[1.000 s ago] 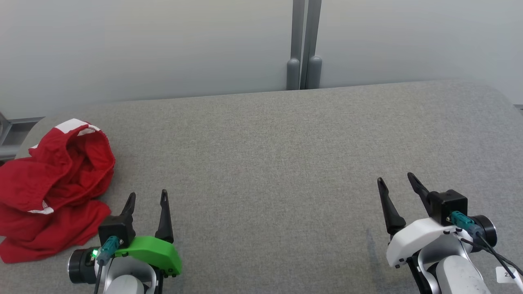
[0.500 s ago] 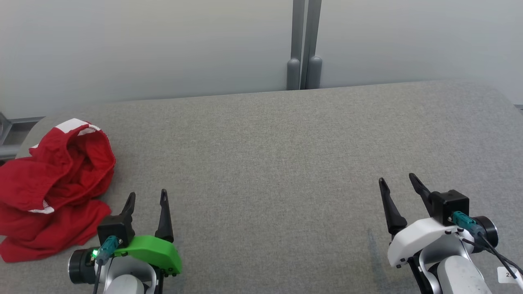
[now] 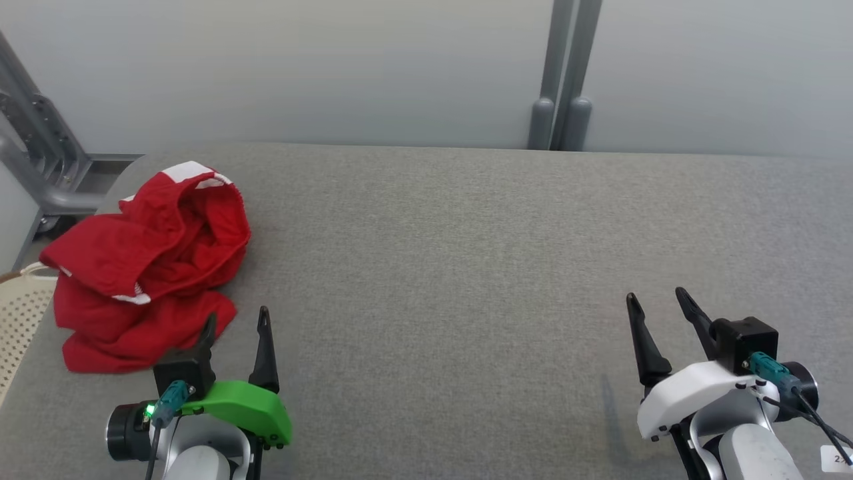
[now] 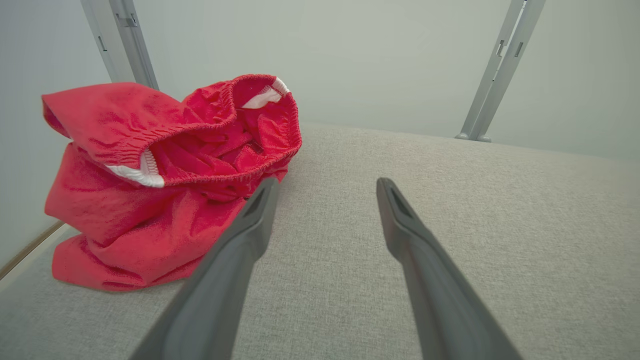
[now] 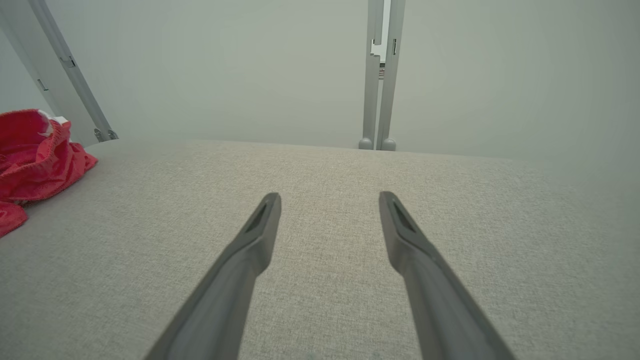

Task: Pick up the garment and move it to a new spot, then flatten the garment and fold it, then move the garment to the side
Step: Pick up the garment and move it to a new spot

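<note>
A grey fabric-covered table (image 3: 433, 267) takes up most of the head view. Behind it is a plain pale wall with a pair of grey posts (image 3: 563, 73) at the upper centre-right and a grey metal frame (image 3: 40, 153) at the upper left. The garment (image 3: 146, 267), red with white trim along its elastic edges, sits in a crumpled heap at the left of the frame, close to the table's left edge. A cream perforated basket (image 3: 16, 320) pokes in beyond that edge at the far left.

Your left gripper (image 3: 238, 319), the green-shelled one at the lower left, has its jaws spread wide with nothing between them. One finger lies just beside the heap's near edge. In the left wrist view its tip overlaps the red cloth, but you cannot tell from that whether it touches. Your right gripper (image 3: 656, 297), white-shelled at the lower right, is likewise wide open and empty, over bare table well apart from the garment.

By my reading you are at the very first step, and the pick-up has not yet begun. The next move calls for bringing the left gripper toward the upper left of the frame, over the heap. Lower it onto a raised fold, such as the elastic band, and close on it. Take a good bite of cloth, since the loose pile will likely drag and unfurl as it lifts. The bare middle of the table looks the natural new spot.
</note>
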{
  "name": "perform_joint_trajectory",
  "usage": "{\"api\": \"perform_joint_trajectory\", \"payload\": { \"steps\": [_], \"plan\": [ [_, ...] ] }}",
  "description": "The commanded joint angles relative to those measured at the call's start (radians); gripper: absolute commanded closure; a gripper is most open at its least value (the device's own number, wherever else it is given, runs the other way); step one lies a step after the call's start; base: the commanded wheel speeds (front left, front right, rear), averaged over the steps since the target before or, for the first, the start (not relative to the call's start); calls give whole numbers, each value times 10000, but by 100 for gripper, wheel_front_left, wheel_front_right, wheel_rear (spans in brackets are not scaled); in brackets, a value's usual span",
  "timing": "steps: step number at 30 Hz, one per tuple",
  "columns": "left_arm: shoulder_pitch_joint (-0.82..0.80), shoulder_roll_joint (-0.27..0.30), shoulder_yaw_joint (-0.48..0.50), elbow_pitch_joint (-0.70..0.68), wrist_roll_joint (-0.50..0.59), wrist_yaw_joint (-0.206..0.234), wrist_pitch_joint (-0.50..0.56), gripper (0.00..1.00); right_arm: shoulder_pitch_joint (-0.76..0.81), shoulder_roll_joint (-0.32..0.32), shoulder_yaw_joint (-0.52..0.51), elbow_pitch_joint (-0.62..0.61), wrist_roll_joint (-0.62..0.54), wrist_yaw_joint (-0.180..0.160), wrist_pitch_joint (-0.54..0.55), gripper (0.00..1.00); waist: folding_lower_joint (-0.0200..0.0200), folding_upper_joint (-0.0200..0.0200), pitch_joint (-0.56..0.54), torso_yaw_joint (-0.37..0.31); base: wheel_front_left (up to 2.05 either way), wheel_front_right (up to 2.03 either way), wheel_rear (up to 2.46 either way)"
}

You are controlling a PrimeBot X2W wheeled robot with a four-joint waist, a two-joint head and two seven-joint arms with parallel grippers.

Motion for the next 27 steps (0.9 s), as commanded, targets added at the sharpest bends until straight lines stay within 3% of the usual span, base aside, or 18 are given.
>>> {"api": "perform_joint_trajectory", "payload": {
  "steps": [1, 11, 27],
  "plan": [
    [-97, 79, -19, -48, -72, 16, 46, 0, 10, -28, 25, -32, 45, 1, -111, 0, 0, 0, 12, 772, 0, 0, 0],
    [-207, 221, -151, -185, -42, 79, 197, 0, -13, -31, 193, 21, 161, 1, -231, 0, 0, 0, 7, 2258, 0, 0, 0],
    [185, 446, -115, -517, -248, 219, 487, 0, 14, -34, 325, 294, 390, 1, -482, 0, 0, 0, -84, 3178, 0, 0, 0]
  ]
}}
